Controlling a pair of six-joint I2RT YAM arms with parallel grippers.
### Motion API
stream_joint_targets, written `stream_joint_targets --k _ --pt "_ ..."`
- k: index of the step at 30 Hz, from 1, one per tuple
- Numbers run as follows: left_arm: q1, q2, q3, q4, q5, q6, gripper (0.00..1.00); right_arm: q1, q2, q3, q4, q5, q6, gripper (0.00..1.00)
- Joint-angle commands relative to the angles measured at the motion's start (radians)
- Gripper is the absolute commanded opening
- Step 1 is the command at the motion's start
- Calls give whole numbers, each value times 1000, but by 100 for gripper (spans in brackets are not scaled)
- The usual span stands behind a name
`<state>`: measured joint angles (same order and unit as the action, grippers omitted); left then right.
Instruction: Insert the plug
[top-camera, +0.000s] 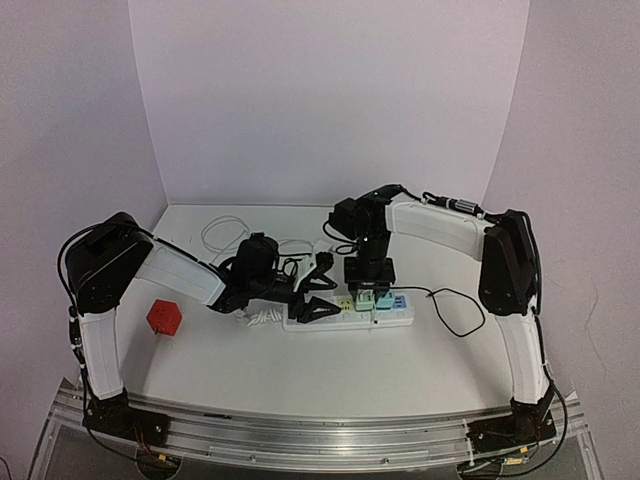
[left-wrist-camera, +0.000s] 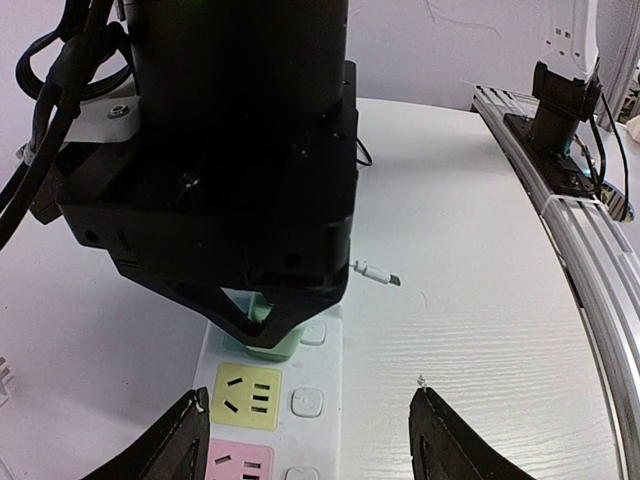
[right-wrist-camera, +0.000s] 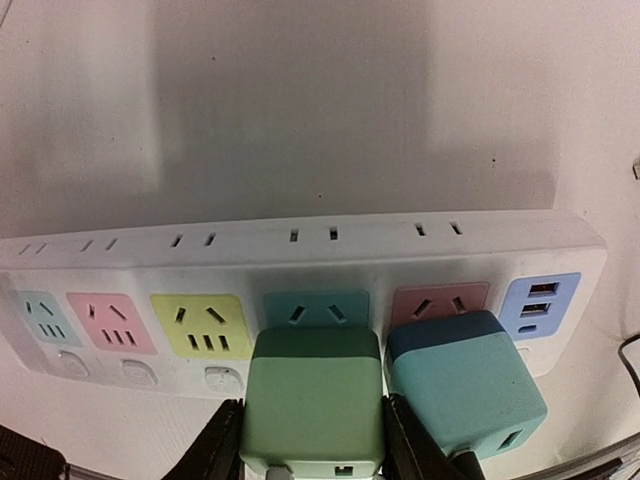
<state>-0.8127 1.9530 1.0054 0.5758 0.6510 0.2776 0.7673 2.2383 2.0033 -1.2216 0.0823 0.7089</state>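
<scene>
Pressing straight down, prongs square to the slots, matters: right jaws, clamped on the green plug (right-wrist-camera: 315, 390), hold it over the power strip's (right-wrist-camera: 300, 245) teal socket (right-wrist-camera: 316, 308); left jaws gape empty astride the power strip.

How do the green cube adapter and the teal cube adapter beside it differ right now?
The pale green cube-shaped adapter is gripped by the right end effector; the teal cube-shaped adapter stands free. The green one sits at the turquoise socket, the teal one at the dusky pink socket beside the blue USB panel. Both are rounded cubes with a darker band, on the white power strip.
</scene>
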Motion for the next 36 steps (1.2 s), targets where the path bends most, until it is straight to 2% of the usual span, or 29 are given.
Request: stream_joint_targets --k 1,6,9,13,19,22,27,31,36 --pt "-3 -13 -8 4 6 18 68 -3 -49 52 -11 8 -14 43" --pt "10 -13 15 -123 13 56 77 -3 -19 43 -11 -29 -22 48" --pt "35 -22 12 -218 30 94 78 -3 -7 51 -11 -37 -26 50" --pt "61 -39 -6 -254 37 127 77 -3 -6 72 -15 -23 -36 52" --pt "64 -43 4 -254 85 126 76 -3 -33 119 -20 6 -66 76" --pt "64 -43 3 -252 100 124 76 -3 -50 165 -25 23 -94 79" --pt "64 -47 1 -254 93 127 75 -3 -129 183 -35 94 -89 78" --pt "64 -49 6 -252 87 124 75 -4 -194 103 -89 145 -31 66" --pt "67 -50 5 -251 81 123 74 -2 -222 -38 -142 71 47 51"
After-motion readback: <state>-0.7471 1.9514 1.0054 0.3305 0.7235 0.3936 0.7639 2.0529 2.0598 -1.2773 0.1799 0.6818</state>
